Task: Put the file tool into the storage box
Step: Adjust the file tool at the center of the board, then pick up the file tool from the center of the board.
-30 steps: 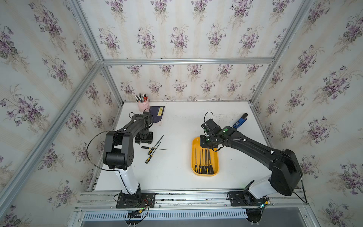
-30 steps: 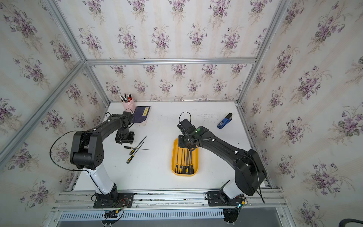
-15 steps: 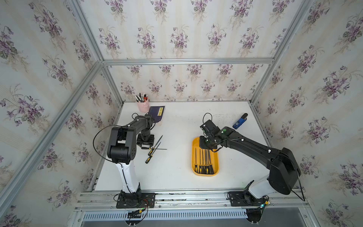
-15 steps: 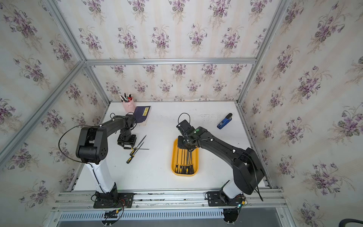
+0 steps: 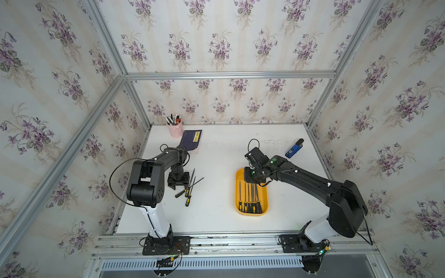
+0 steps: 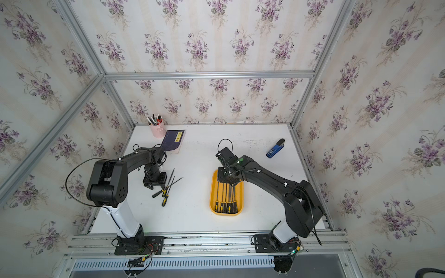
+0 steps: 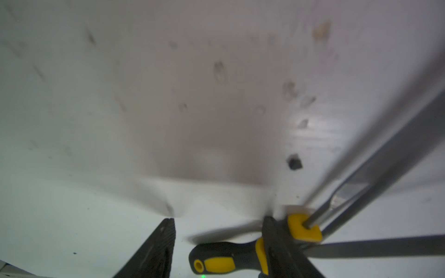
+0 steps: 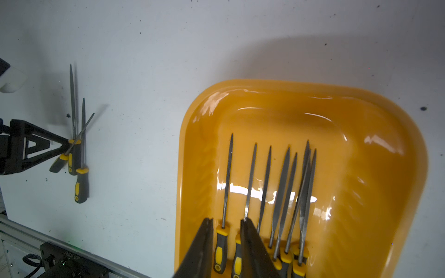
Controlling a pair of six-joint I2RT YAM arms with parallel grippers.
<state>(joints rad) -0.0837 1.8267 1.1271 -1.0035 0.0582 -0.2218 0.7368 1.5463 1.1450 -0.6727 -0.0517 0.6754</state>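
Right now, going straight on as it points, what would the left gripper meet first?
Likely the file handle lying between the left gripper's open fingers, then the white table; how near it is, I cannot tell.

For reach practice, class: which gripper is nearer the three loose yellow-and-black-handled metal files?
Left. The left gripper is at the files' handles; the right gripper hangs apart, over the shallow yellow plastic tray.

Glossy, smooth plastic storage box (image 8: 385,144)
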